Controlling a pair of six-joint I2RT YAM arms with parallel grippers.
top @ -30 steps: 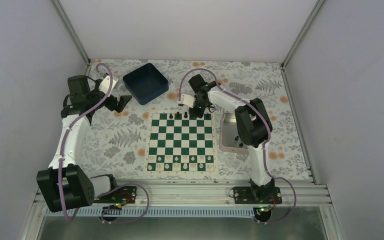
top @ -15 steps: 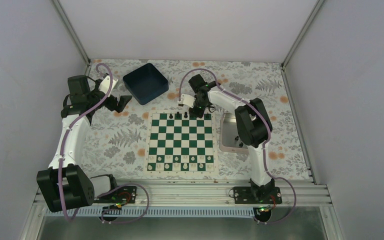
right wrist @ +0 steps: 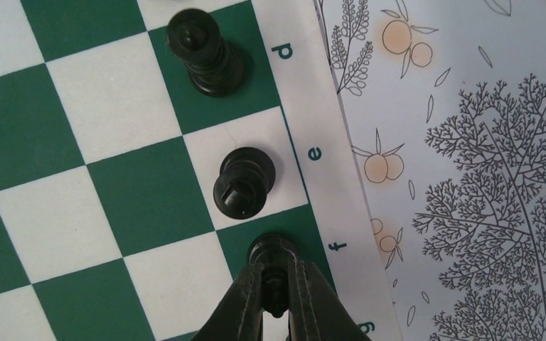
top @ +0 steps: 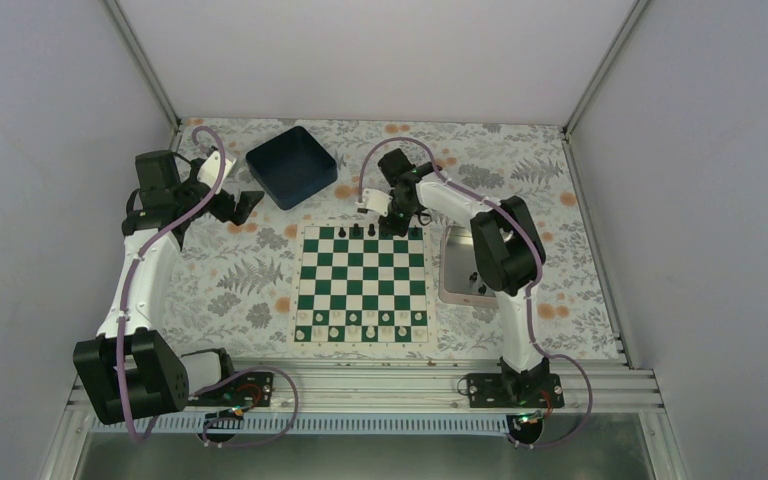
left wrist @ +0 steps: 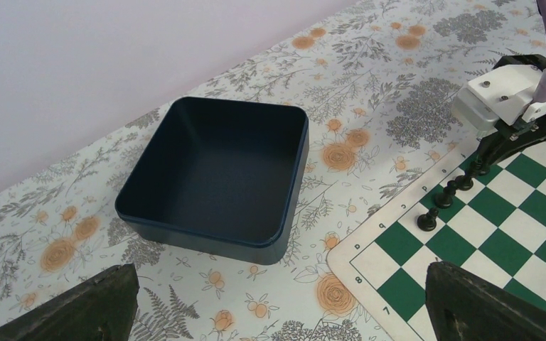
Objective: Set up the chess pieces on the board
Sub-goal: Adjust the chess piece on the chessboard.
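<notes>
board [right wrist: 114,192] edge: black piece [right wrist: 273,246] inside right claw [right wrist: 276,282]

The only writing I can read is the coordinate print on the white border of the board [right wrist: 304,99]. From my right wrist, dark green file letters run along that edge, turned sideways: d, e, f, then part of a g cut off by the frame. The f lies level with the square where my right tool [right wrist: 276,283] pinches a black chess piece [right wrist: 273,247]. From my left wrist, an 8 stands on the border by the corner; the next digit is a 7.
</notes>
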